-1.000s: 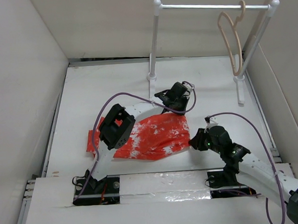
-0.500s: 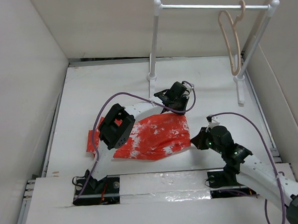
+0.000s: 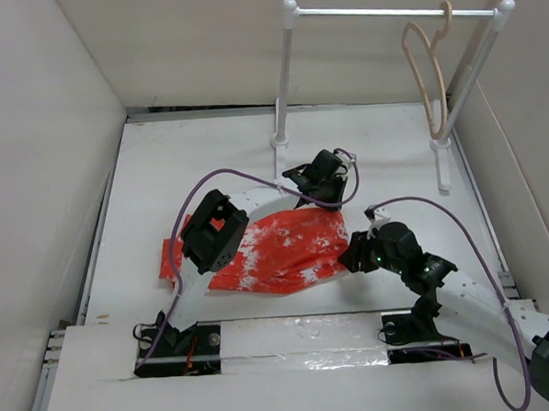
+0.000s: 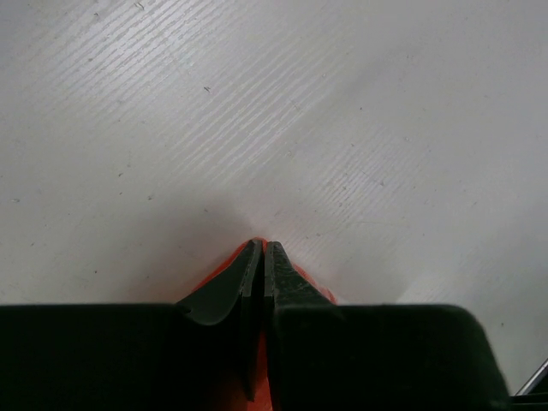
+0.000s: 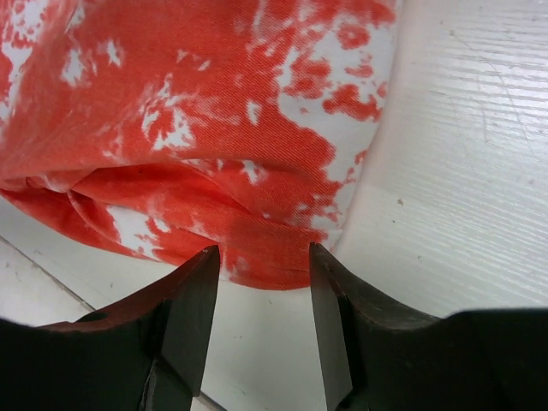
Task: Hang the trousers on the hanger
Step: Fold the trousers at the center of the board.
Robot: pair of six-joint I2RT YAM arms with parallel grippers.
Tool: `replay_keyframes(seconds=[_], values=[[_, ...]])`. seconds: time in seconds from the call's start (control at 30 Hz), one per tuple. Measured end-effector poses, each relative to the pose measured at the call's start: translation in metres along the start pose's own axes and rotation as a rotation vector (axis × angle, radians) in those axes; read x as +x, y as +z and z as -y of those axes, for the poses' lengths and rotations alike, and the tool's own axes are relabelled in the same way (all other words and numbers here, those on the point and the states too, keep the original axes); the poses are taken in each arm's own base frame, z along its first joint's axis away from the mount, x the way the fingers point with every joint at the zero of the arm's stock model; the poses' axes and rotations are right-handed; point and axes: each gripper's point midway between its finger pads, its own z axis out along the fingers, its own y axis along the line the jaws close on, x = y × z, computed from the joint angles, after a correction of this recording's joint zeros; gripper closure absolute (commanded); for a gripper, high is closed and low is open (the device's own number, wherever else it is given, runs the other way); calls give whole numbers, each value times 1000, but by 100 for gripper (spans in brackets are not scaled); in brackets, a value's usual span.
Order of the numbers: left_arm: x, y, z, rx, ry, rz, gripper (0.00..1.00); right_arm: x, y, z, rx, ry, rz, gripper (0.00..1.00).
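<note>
the right gripper (image 3: 350, 257) has slid left since the earlier frame and now sits against the right end of the trousers (image 3: 286, 246); the cloth, the left arm and the far rail look unchanged.

counted: two arms, two grippers, one pair of trousers, one hanger, one rail stand on two posts.

nearest the bases, the right gripper (image 5: 261, 257) is partly open, a moderate gap between its two dark fingers. the folded edge of the trousers (image 5: 214, 111) dips into that gap at the fingertips, but the fingers are not closed on it and whether they touch it cannot be told.

the trousers lie bunched flat on the white table (image 3: 162, 174), stretching left from that gripper, with the left arm's elbow over their left part.

further out, at the cloth's upper right corner, the left gripper (image 3: 327, 192) is closed. in its wrist view the fingers (image 4: 260, 248) are pressed together with a thin sliver of orange cloth (image 4: 259, 364) pinched between them.

at the far right, the hanger (image 3: 426, 69) hangs by its hook from the white rail stand (image 3: 286, 67), well apart from the trousers and both grippers.
</note>
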Motion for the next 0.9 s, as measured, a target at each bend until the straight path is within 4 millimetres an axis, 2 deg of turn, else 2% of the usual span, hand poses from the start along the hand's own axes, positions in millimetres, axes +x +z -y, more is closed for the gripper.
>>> replay_keyframes(seconds=[0.13, 0.37, 0.47, 0.6, 0.63, 0.73, 0.9], values=[[0, 0, 0, 1, 0, 1, 100, 4, 7, -2, 13, -30, -53, 50], [1, 1, 0, 3, 0, 0, 100, 9, 16, -2, 41, -76, -111, 49], [1, 1, 0, 4, 0, 2, 100, 10, 20, -1, 54, -84, -130, 53], [1, 1, 0, 4, 1, 2, 100, 13, 24, 5, 82, -88, -145, 84], [1, 1, 0, 4, 1, 2, 100, 13, 25, 5, 85, -89, -145, 89], [1, 1, 0, 3, 1, 1, 100, 10, 24, 5, 93, -91, -131, 97], [0, 1, -1, -1, 1, 4, 100, -1, 14, 1, 89, -86, -76, 98]])
